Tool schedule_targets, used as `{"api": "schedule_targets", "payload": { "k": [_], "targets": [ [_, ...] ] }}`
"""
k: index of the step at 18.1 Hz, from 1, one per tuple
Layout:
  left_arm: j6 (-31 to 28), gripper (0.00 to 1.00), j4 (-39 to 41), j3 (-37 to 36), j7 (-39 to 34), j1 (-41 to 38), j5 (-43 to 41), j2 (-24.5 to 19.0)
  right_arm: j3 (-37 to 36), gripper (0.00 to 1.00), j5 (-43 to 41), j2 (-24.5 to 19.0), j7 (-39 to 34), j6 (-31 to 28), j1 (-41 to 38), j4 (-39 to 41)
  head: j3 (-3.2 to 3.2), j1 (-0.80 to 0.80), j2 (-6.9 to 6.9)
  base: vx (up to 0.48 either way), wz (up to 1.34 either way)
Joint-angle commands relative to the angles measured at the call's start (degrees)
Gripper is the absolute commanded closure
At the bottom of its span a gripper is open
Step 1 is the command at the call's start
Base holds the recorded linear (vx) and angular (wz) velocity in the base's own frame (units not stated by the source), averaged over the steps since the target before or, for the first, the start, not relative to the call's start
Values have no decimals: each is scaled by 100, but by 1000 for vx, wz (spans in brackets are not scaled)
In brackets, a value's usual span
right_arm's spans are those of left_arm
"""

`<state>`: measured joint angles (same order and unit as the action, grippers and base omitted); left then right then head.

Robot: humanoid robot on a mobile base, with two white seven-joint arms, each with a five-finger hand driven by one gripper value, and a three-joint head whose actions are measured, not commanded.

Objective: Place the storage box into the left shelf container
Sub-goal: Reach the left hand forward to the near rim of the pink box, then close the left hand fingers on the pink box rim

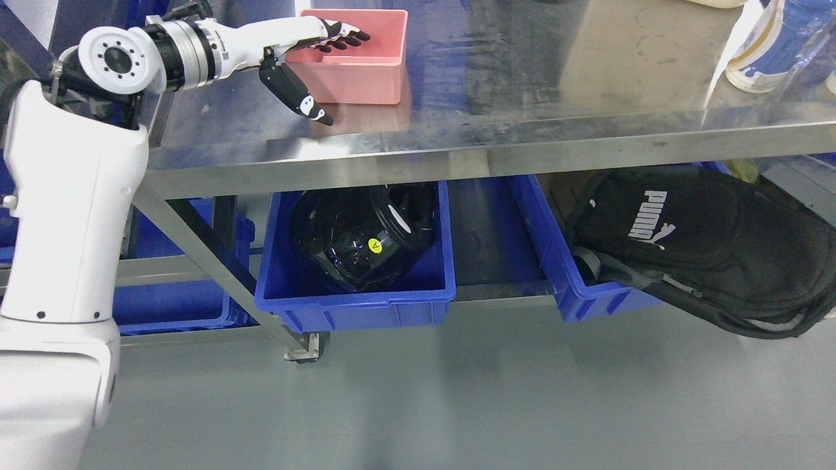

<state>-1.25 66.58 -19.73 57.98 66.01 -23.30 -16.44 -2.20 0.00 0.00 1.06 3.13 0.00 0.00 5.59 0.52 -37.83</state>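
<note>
With 4 fingers over the near-left rim and thumb splayed outside below, my left hand is spread, not yet pinching the pink storage box on the tabletop; blue shelf bin waits underneath.

Counts: one pink box, three blue bins, one backpack, two bottles.

On the counter: one pink storage box, two bottles, one robot hand. Below: three blue bins, one holding one black helmet-like object, another one black backpack.
</note>
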Motion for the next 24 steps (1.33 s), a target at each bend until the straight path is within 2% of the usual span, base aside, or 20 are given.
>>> {"api": "schedule_targets", "payload": {
  "k": [1,8,11,14,16,18,19,22,24],
  "targets": [
    [11,4,-1330,-295,-6,491,-297,773,0,1,0,100,0,3,106,100,0,0,0,0,0],
    [11,10,-1858,-321,3,597,-605,1019,0,1,0,100,0,3,106,100,0,0,0,0,0],
    [2,18,-2008,-295,55,588,-711,1072,0,1,0,100,0,3,106,100,0,0,0,0,0],
    [11,35,-2167,-68,196,571,-711,1143,0,1,0,100,0,3,106,100,0,0,0,0,0],
    [11,54,-2167,135,196,545,-711,1143,0,1,0,100,0,3,106,100,0,0,0,-3,39],
    [116,78,-2175,529,196,527,-702,1152,0,1,0,100,0,3,106,100,0,0,0,-1,39],
    [203,85,-2175,679,196,527,-702,1178,0,1,0,100,0,3,106,100,0,0,0,0,0],
    [590,99,-2175,1101,196,527,-702,1187,0,1,0,100,0,3,106,100,0,0,0,0,0],
    [775,100,-2167,1225,196,527,-702,1161,0,1,0,100,0,3,106,100,0,0,0,-4,28]
  ]
}}
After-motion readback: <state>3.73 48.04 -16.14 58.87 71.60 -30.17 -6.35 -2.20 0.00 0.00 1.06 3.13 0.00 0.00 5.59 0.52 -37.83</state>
